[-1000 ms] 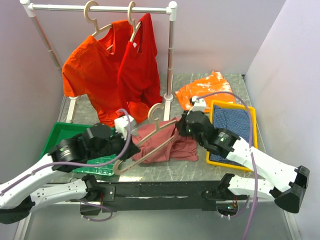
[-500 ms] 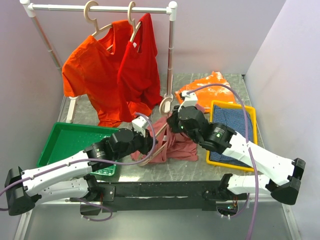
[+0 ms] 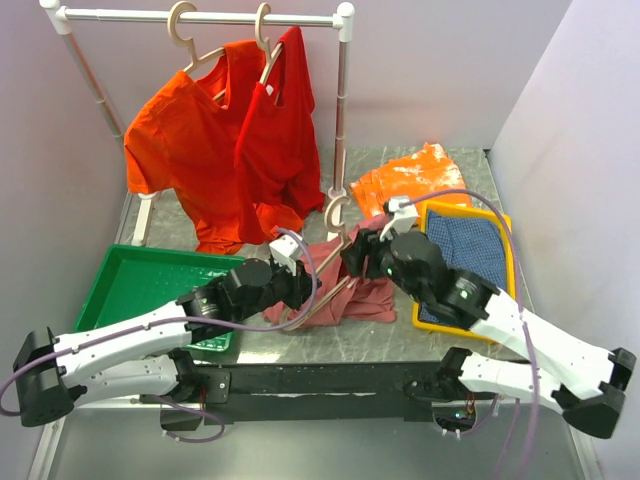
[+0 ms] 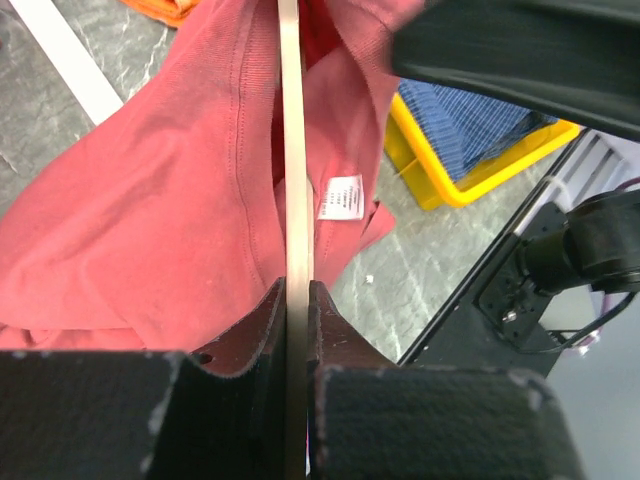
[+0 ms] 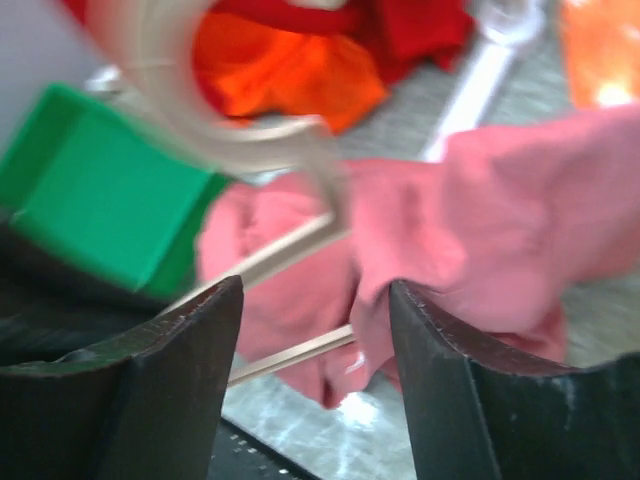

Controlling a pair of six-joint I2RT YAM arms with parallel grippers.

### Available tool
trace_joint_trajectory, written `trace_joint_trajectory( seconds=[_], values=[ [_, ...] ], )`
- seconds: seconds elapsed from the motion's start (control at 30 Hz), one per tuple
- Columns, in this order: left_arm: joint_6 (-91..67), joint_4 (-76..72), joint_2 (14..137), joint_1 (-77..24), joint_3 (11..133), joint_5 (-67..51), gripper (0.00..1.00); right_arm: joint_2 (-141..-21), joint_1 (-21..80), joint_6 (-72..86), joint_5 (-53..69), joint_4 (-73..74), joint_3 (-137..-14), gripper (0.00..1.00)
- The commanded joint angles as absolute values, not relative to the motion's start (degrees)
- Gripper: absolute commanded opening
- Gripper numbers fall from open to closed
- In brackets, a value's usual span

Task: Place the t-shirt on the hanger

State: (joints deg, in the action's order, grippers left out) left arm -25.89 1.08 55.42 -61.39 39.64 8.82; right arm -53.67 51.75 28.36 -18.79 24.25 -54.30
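Observation:
The dusty rose t-shirt (image 3: 365, 295) lies bunched on the table between the arms, its white label (image 4: 341, 197) showing in the left wrist view. The pale wooden hanger (image 3: 337, 212) slants up out of the shirt, hook uppermost. My left gripper (image 3: 298, 290) is shut on the hanger's upper bar (image 4: 292, 150), which runs straight up past pink cloth (image 4: 150, 200). My right gripper (image 3: 352, 258) hovers over the shirt's upper edge with jaws open. In its view (image 5: 315, 290) the hanger (image 5: 290, 245) and a fold of the shirt (image 5: 500, 230) lie between and beyond its fingers, the fold beside the right finger (image 5: 450, 370).
A white rail (image 3: 200, 17) at the back carries an orange t-shirt (image 3: 175, 130) and a red t-shirt (image 3: 280, 130) on hangers. A green tray (image 3: 140, 275) sits left. A yellow tray (image 3: 505, 240) with blue cloth (image 3: 465, 245) sits right, orange cloth (image 3: 410, 180) behind it.
My left arm has carried the hanger rightward, its end now in the shirt. My right gripper has gone from shut to open, letting the shirt go.

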Motion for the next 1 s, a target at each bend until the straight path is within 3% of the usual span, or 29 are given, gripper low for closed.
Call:
trace_joint_trajectory(
  seconds=[0.0,0.07,0.2,0.37,0.63,0.8,0.87,0.9,0.97],
  values=[
    [-23.9,-3.1,56.4,-61.7,40.5,7.6,0.01,-48.7,55.0,24.7,-22.2,16.4,-49.8,0.7],
    [-23.6,-1.9,56.4,-61.7,41.0,7.3,0.01,-46.9,55.1,24.4,-21.6,13.0,-48.4,0.72],
    [-22.6,-0.8,56.7,-61.7,42.0,5.2,0.01,-48.1,55.0,20.9,-23.3,6.3,-46.6,0.84],
    [-21.4,2.2,58.1,-61.8,43.6,3.3,0.01,-57.5,54.9,15.8,-25.5,5.0,-51.8,0.82],
    [-20.6,1.9,58.4,-62.6,44.2,3.4,0.01,-60.2,54.8,14.2,-27.2,0.2,-48.2,0.7],
    [-21.9,2.0,59.6,-62.7,45.6,4.4,0.01,-59.3,54.9,14.1,-28.0,-3.5,-44.7,0.47],
    [-22.1,1.4,59.4,-62.7,46.1,4.1,0.01,-59.7,54.9,14.1,-28.1,-3.5,-44.2,0.45],
    [-22.3,1.1,59.2,-62.7,46.3,3.9,0.01,-59.9,54.8,14.0,-28.1,-3.6,-44.0,0.38],
    [-22.6,1.0,58.9,-62.7,46.6,4.5,0.01,-59.9,54.9,14.2,-28.0,-4.3,-43.5,0.38]
  ],
)
